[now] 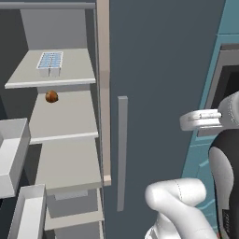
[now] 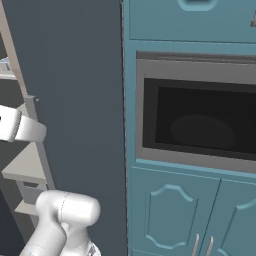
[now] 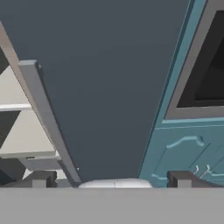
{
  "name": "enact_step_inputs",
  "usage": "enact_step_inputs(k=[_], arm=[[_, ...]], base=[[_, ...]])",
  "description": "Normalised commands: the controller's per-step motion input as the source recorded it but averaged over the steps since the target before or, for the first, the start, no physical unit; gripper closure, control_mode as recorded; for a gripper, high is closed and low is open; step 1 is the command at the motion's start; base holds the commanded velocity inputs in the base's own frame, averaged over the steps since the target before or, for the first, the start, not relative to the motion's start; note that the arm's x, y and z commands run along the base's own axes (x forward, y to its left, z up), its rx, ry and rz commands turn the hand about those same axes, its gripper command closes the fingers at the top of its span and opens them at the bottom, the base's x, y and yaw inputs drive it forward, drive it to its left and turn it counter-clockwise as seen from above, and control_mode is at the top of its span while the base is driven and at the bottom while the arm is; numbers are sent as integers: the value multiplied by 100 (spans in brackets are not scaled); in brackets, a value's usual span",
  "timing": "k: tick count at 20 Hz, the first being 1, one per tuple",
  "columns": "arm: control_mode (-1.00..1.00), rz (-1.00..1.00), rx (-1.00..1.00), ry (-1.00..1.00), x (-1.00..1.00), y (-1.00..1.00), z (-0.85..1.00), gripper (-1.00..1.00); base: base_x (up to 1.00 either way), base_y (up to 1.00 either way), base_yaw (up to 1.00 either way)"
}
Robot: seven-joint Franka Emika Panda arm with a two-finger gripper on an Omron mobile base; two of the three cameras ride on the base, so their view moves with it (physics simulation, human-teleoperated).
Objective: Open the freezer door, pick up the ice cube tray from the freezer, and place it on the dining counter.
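Freezer (image 1: 70, 154): standing open on its left side in the left base view; light grey shelves are stacking one above another, with white bins (image 1: 11, 154) sitting at the lower left
Ice cube tray (image 1: 50, 63): lying flat on the top visible shelf (image 1: 70, 72), toward its left and back; white frame with pale blue cells; nothing is touching it
Brown ball (image 1: 52, 96): resting on the shelf just below the tray, near the back
Closed door (image 1: 163, 93): the plain dark grey door is filling the middle of the left base view, with a vertical grey bar handle (image 1: 122, 154) running down its left part; the same handle (image 3: 46, 118) is slanting across the hand view
Gripper (image 3: 113, 179): fingers are standing wide apart with nothing between them; the two dark tips are pointing at the grey door, just right of the handle; how near it is I cannot tell
Arm: white wrist is reaching in from the right in the left base view, well apart from the tray
Room: teal cabinets (image 2: 190, 215) are lining the right side; a built-in oven (image 2: 200, 120) with a dark window is sitting above two teal doors
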Motion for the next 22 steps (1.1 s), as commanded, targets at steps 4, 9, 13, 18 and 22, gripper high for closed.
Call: enact_step_inputs(k=[4,9,13,18,22], arm=[[-100,1,9,15,4,-9,-40,-100],[-100,0,3,12,7,-2,-34,-100],[-100,0,0,8,12,-1,-27,-100],[-100,1,0,4,2,-30,-12,-100],[-100,2,0,2,6,-26,-22,-100]], base=[[0,0,0],[0,0,0],[0,0,0],[0,0,0],[0,0,0]])
